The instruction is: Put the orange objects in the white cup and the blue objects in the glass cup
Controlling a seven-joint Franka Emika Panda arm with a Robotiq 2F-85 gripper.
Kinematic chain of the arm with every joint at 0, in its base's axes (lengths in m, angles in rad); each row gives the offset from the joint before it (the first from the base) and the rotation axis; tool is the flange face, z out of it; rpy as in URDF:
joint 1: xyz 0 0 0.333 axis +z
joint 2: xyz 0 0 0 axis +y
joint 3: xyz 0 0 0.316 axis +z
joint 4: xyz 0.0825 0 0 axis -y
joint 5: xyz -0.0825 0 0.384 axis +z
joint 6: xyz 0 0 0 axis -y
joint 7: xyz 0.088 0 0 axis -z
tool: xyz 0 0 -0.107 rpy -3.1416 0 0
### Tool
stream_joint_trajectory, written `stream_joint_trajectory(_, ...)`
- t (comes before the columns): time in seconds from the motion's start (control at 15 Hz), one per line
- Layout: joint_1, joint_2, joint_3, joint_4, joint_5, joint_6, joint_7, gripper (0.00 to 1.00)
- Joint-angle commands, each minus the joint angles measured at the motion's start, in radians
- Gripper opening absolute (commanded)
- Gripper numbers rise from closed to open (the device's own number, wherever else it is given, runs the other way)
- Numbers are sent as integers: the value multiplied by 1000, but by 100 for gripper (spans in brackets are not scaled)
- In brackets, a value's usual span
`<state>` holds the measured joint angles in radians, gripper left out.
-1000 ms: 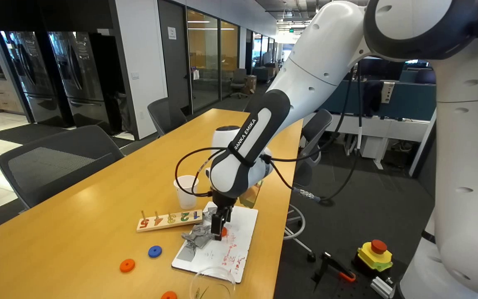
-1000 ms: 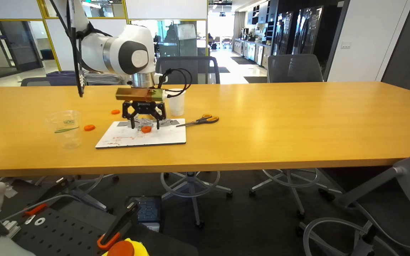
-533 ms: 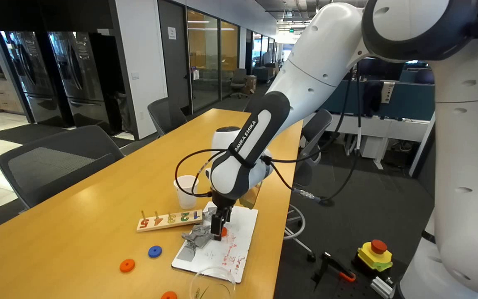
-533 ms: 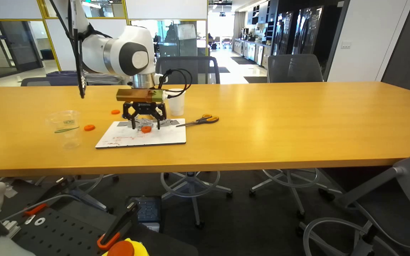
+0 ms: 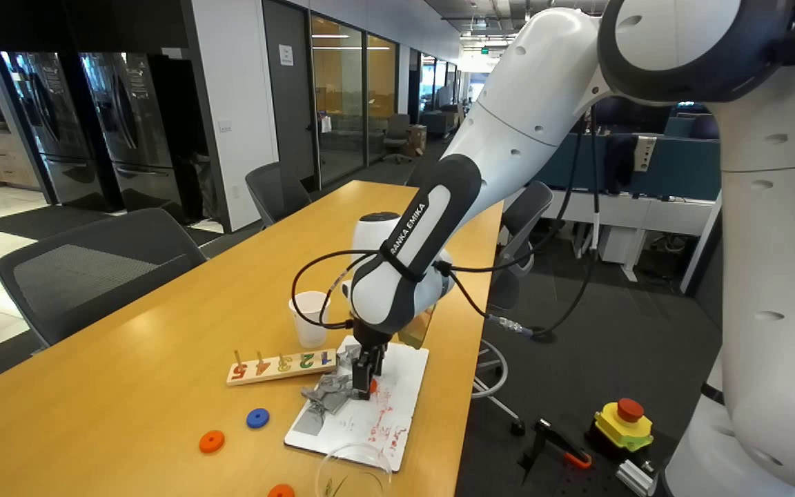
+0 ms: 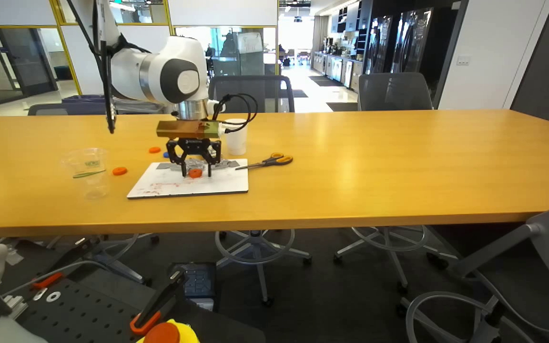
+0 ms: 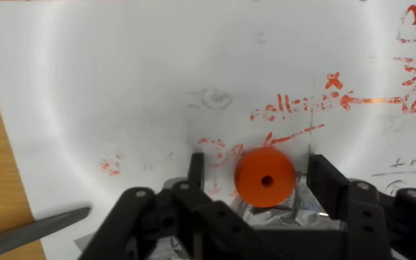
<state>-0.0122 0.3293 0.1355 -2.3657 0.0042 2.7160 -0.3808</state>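
Observation:
My gripper (image 7: 255, 157) is low over the whiteboard with its fingers apart. An orange disc (image 7: 265, 177) lies between them, closer to the right finger in the wrist view, with a gap on both sides. This disc also shows in an exterior view (image 6: 195, 173). Two more orange discs (image 5: 212, 441) (image 5: 281, 491) and a blue disc (image 5: 257, 418) lie on the table. The blue disc is partly hidden behind the gripper in an exterior view (image 6: 166, 155). The white cup (image 5: 311, 321) stands upright beyond the board. The clear glass cup (image 6: 86, 166) stands apart from the board.
The whiteboard (image 6: 160, 188) carries red writing and crumpled silver material (image 5: 332, 393). Scissors (image 6: 274, 161) lie with their tip over the board's edge. A wooden strip with pegs and numbers (image 5: 283, 367) touches or nearly touches the board. The table edge runs close by.
My gripper has come down slightly and its fingers have moved closer together around the orange disc. The blue disc has come into view beside the gripper in an exterior view.

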Motion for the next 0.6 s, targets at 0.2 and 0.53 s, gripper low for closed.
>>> stream_joint_trajectory(0.2,50,-16,-67,-11,-87,76,143,20)
stream_joint_trajectory(0.53,123,-71,-173,-4,-216,113,374,21)
